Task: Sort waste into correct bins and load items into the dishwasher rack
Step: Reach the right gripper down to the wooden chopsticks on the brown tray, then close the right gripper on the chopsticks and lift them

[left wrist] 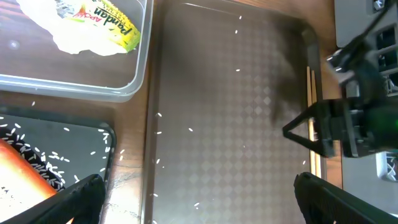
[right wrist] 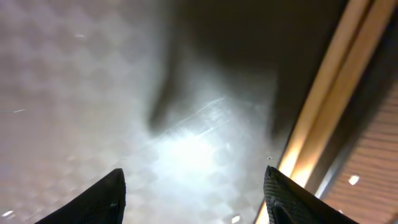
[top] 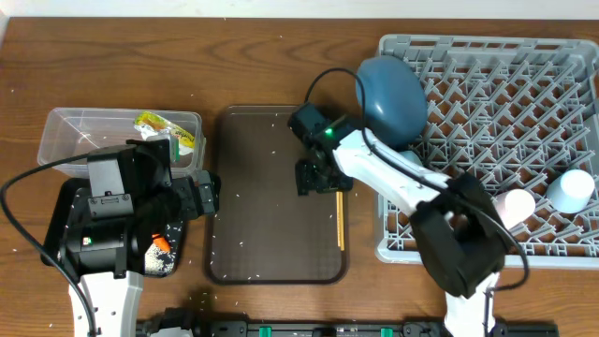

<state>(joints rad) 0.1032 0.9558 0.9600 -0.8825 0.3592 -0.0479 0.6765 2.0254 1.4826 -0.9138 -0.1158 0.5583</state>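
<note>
Where rice grains (left wrist: pixel 191 129) fleck the brown tray (top: pixel 262 187), left gripper (left wrist: pixel 198 180) and right gripper (right wrist: pixel 193 173) gape — wooden table (top: pixel 140 56) beneath.

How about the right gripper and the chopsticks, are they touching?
Cannot tell. In the right wrist view a fingertip of the open right gripper overlaps the chopsticks; neither contact nor gap shows plainly.

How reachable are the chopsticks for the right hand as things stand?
Probably yes: the right hand hovers open beside the chopsticks, which lie uncovered against the brown tray's right rim.
</note>
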